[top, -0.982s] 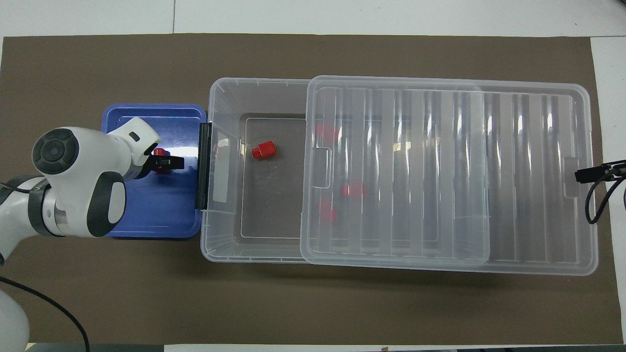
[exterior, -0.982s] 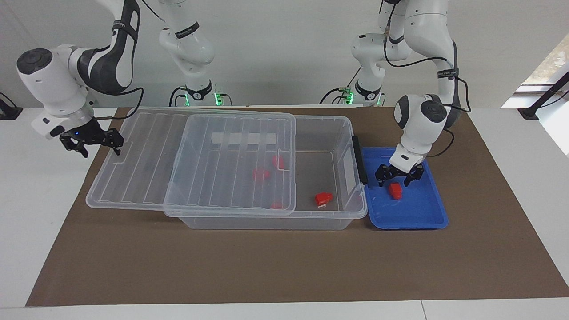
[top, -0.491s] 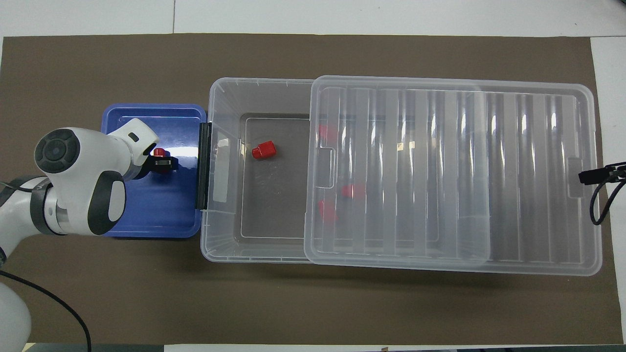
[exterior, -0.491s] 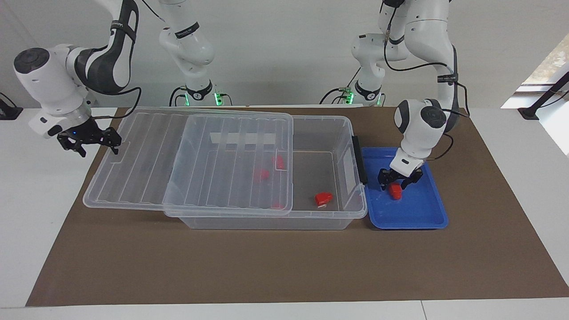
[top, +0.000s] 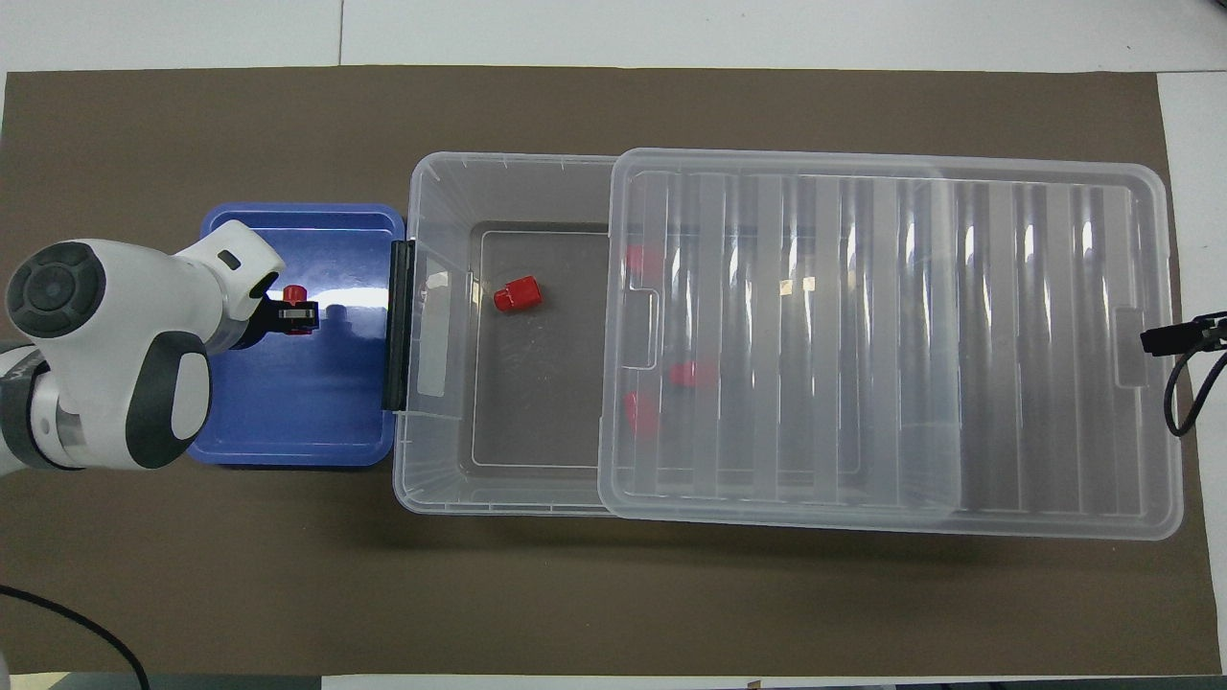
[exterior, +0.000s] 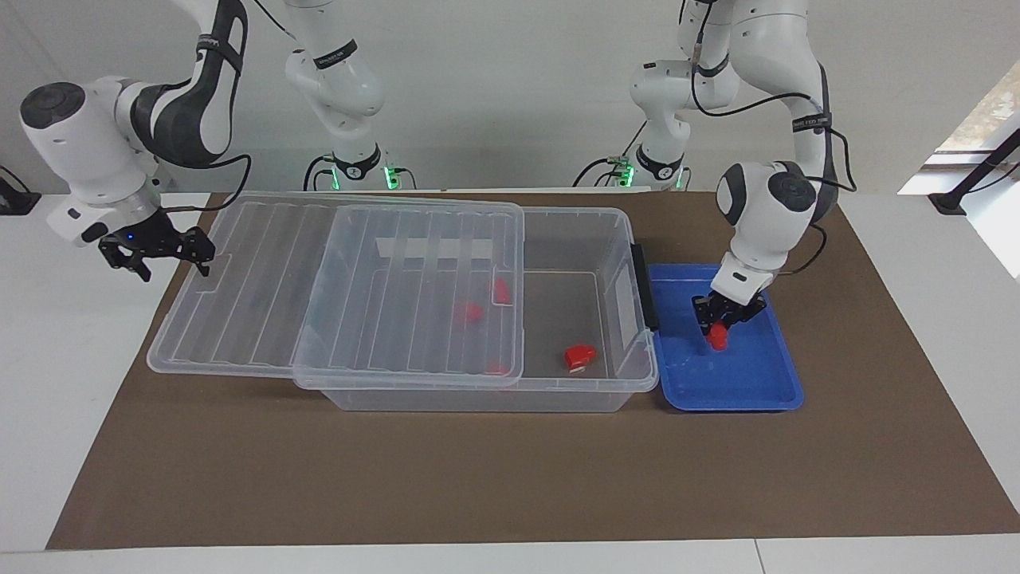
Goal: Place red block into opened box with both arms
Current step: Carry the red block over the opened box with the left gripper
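Now left gripper (exterior: 723, 319) pinches chunky red block (exterior: 719, 338) over glossy blue tray (exterior: 757, 391); right gripper (exterior: 159, 249) wide, beside ribbed lid (exterior: 263, 295) of clear box (exterior: 629, 375).

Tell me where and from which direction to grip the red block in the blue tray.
Grip the red block across its two short flat sides, from straight above. It is small and chunky, low in the blue tray, so only a vertical approach clears the rim. The left gripper already pinches it so.

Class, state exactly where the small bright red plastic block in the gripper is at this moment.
The small red plastic block is gripped by the left gripper over the shallow blue tray, beside the clear plastic box's black-handled end.
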